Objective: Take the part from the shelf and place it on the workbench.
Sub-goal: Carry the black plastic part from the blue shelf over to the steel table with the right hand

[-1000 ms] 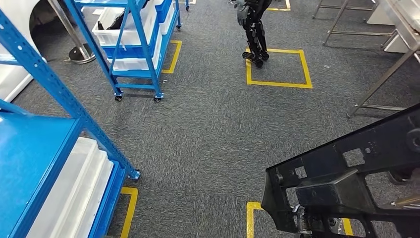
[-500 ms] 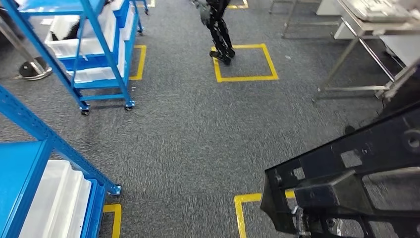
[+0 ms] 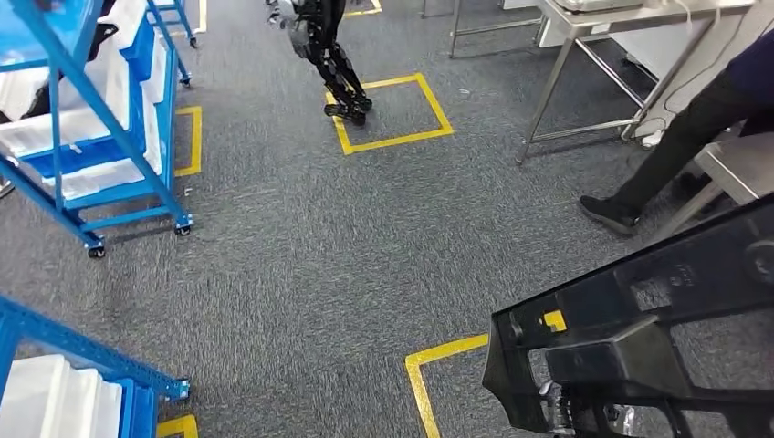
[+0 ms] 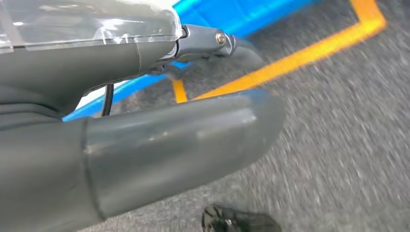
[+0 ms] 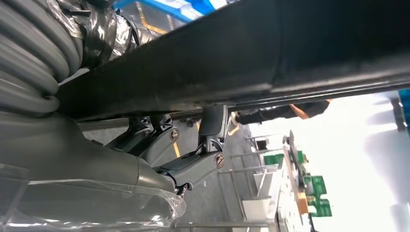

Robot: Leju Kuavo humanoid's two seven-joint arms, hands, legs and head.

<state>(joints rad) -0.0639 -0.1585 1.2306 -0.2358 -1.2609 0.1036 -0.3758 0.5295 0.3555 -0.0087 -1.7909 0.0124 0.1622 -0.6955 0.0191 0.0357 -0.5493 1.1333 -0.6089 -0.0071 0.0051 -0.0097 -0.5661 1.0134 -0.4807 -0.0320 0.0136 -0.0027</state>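
right hand point(image 5: 183, 159): seen in the right wrist view, its fingers point(image 5: 212, 130) reach up against the underside of the black part and hold it; in the head view a bit of the hand shows under the part's near end, low and right of centre.
part point(image 3: 639, 338): a long black moulded frame with cut-out windows and a boxy block on it, carried at the near right of the scene, slanting from the near centre up toward the right edge, above the carpet and well apart from any bench.
left hand point(image 4: 145, 145): in the left wrist view the thick grey thumb and one darker finger point(image 4: 208, 41) lie stretched out with a gap between them and nothing in it, so it looks spread and empty, though the rest of the fingers are hidden.
floor point(image 3: 301, 255): grey carpet with yellow tape squares, one under the part at the near side and one further off.
blue shelf point(image 3: 100, 128): a wheeled rack with white bins, at the far left; a corner of another blue rack with white bins sits at the near left.
other robot point(image 3: 329, 55): dark legs standing on the far yellow square.
workbench point(image 3: 593, 36): steel-legged table at the far right.
person point(image 3: 675, 146): a dark-trousered leg and shoe at the right, beside the table.
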